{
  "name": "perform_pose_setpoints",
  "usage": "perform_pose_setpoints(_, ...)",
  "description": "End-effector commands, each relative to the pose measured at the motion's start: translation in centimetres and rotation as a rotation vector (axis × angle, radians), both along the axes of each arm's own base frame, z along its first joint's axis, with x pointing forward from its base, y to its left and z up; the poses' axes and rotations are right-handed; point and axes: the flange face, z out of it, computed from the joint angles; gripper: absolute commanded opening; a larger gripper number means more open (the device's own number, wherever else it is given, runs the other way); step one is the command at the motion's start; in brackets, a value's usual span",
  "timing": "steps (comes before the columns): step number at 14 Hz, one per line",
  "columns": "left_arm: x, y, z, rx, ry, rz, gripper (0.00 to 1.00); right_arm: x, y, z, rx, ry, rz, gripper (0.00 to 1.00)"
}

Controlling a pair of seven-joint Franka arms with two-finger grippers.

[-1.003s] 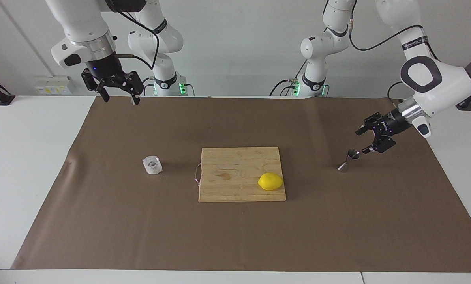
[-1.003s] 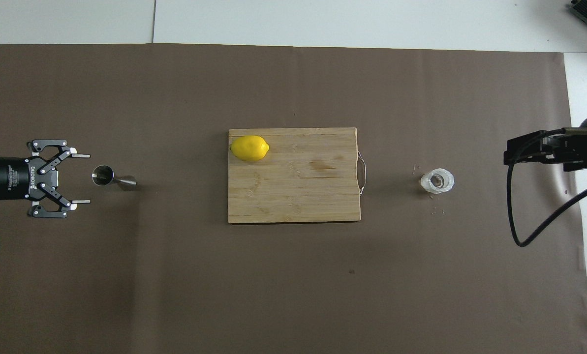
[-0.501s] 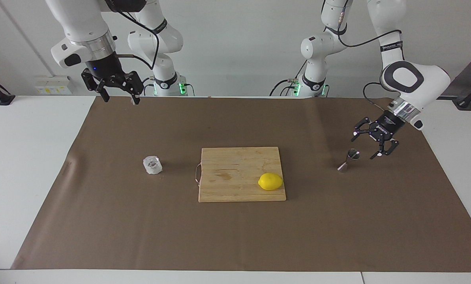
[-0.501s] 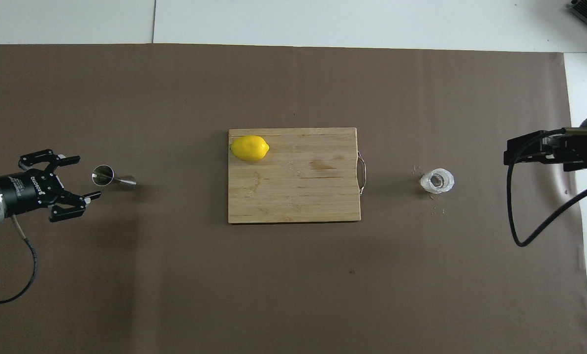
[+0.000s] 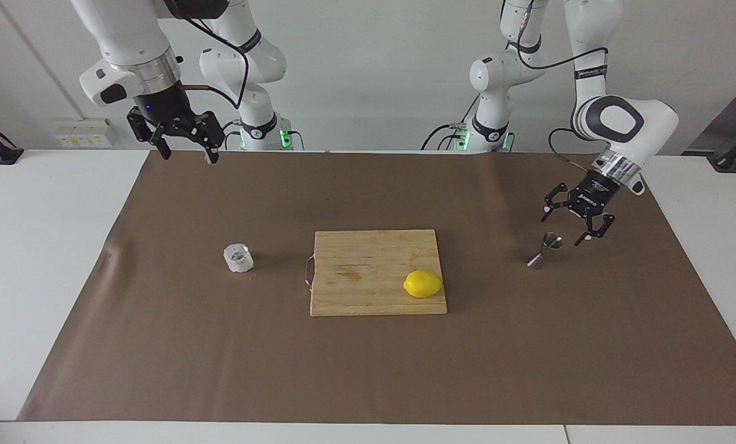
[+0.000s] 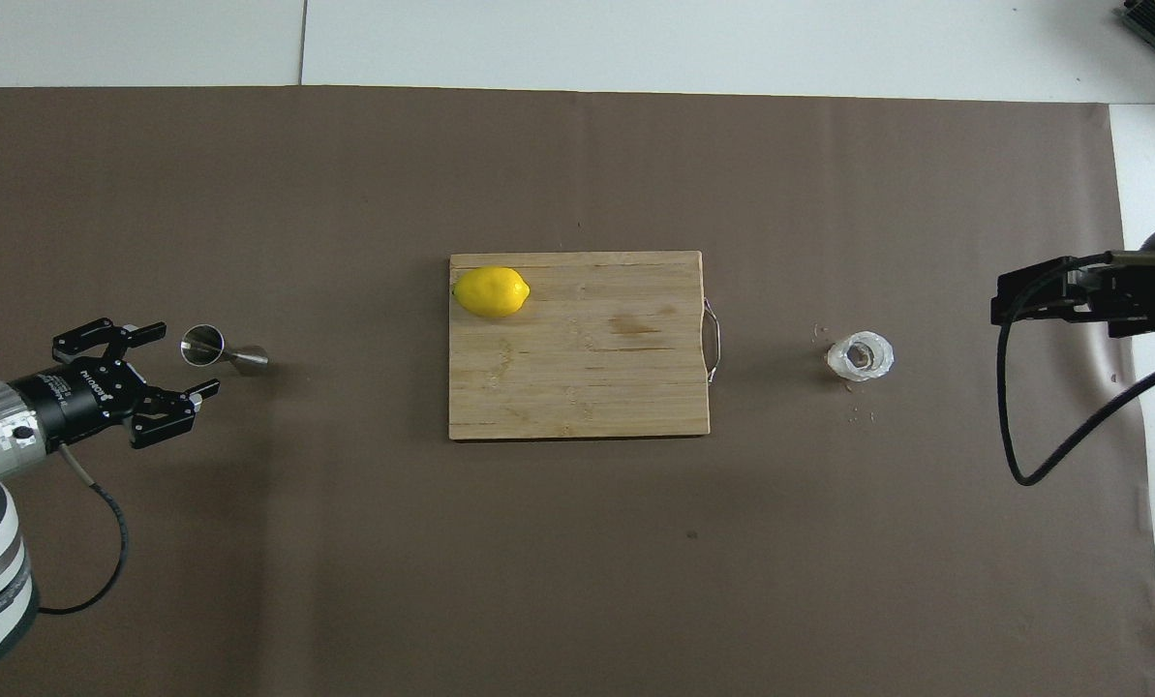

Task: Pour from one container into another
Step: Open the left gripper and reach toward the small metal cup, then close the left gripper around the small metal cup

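While your left gripper [image 5: 572, 228] hung low just beside the jigger [image 5: 547, 249], its fingers [image 6: 148, 331] stood wide and held nothing. That steel jigger stood upright on the brown mat [image 5: 368, 370] toward the left arm's end of the table [image 5: 47, 246], its long axis vertical and its open mouth up. It lay straight ahead of the spread fingers, toward the cutting board [image 5: 374, 271], and the overhead view showed a little gap between it and the fingertips. By my reading, you needed only a short push forward to bring the waist between the fingers, so the left arm was plainly the one for it.

Your right gripper [image 5: 186, 145] waited high over the mat's edge at the right arm's end, fingers also spread and empty, well apart from the glass cup [image 5: 238, 258]. That cup sat upright on the mat toward the right arm's end, beside the board's handle [image 6: 714, 339]: squat, faceted, whitish-clear, with something darker in its middle (I could not tell what). A few small specks lay on the mat around it. A lemon [image 5: 422, 283] rested on the board, out of the way of both arms.
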Motion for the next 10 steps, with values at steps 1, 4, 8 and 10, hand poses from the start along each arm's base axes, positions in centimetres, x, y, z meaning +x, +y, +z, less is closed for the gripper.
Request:
perform_pose_setpoints(1,-0.8,-2.0,-0.19,-0.004,-0.01,0.077,1.0,-0.26,-0.22,0.33,-0.005,0.006,0.002,1.0)
perform_pose_setpoints(4,-0.74,-1.31,-0.31,0.004,-0.011,0.11,1.0,-0.26,-0.22,0.33,-0.005,0.006,0.002,1.0)
perform_pose_setpoints(8,-0.57,-1.35,-0.43,0.006,-0.001,0.138,1.0,-0.21,-0.22,0.25,-0.005,0.007,0.002,1.0)
perform_pose_setpoints(10,-0.56,-1.36,-0.41,0.009,-0.002,0.14,1.0,-0.26,-0.22,0.33,-0.005,0.006,0.002,1.0)
